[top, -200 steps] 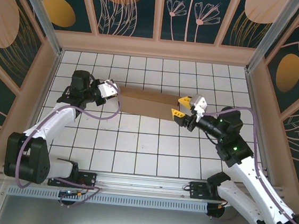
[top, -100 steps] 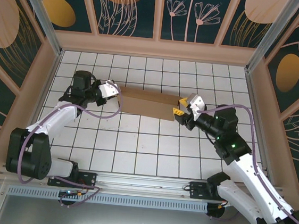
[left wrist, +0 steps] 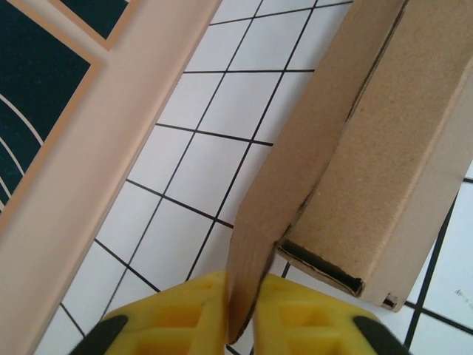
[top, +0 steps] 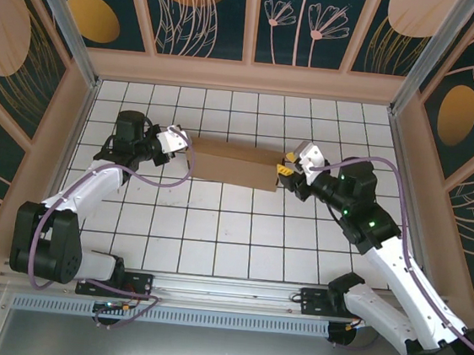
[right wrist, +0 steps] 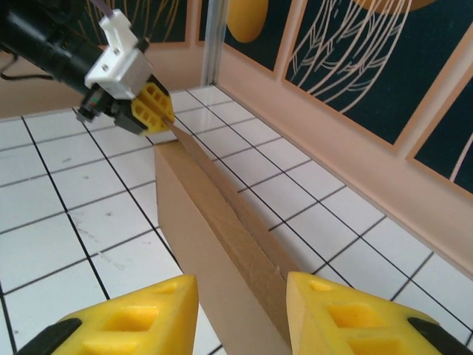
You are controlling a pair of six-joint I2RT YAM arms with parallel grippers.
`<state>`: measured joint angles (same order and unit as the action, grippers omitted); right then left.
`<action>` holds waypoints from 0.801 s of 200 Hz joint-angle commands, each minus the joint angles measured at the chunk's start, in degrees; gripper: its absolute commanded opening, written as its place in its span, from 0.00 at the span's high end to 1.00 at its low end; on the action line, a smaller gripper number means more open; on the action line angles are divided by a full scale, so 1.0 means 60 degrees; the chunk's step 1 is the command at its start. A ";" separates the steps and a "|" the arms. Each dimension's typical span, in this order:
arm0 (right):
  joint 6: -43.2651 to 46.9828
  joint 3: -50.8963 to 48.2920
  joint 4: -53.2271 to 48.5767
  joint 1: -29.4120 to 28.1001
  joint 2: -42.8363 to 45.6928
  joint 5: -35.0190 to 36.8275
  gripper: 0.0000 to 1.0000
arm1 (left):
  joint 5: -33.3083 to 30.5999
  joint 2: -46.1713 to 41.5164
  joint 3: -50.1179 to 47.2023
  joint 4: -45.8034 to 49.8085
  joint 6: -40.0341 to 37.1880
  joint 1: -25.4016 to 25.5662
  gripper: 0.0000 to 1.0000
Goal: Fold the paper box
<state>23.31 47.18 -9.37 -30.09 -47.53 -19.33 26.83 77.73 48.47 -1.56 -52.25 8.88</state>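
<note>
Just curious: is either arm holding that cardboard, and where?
Left gripper pinches the paper box by an end flap; right gripper hovers above the other end, jaws apart.

We look along the brown paper box [right wrist: 211, 229] on the white-tiled counter [right wrist: 59, 214], our right gripper's [right wrist: 240, 310] yellow fingers [right wrist: 133, 318] open above its near end, the left gripper [right wrist: 154, 109] at its far flap.

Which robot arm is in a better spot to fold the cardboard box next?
Probably the left: its end effector pinches a flap of the paper box. The right end effector only hovers above the other end, jaws apart.
</note>
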 commanded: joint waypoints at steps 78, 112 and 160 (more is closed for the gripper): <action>0.4309 0.0521 0.0075 0.2102 -0.1536 -0.1895 0.61 | 0.0524 0.0176 0.0199 -0.0284 0.0132 -0.0061 1.00; 0.6261 0.0600 -0.0867 0.2772 -0.2428 -0.3420 0.59 | 0.0460 0.0318 -0.0014 -0.0614 0.0453 -0.0039 1.00; 0.6406 0.0647 -0.0398 0.3130 -0.2969 -0.2393 0.55 | 0.0581 0.0238 -0.0071 -0.0838 0.0588 0.0023 1.00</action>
<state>58.72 49.82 -13.30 -11.57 -63.33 -34.52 28.16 79.13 48.16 -4.67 -49.67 8.88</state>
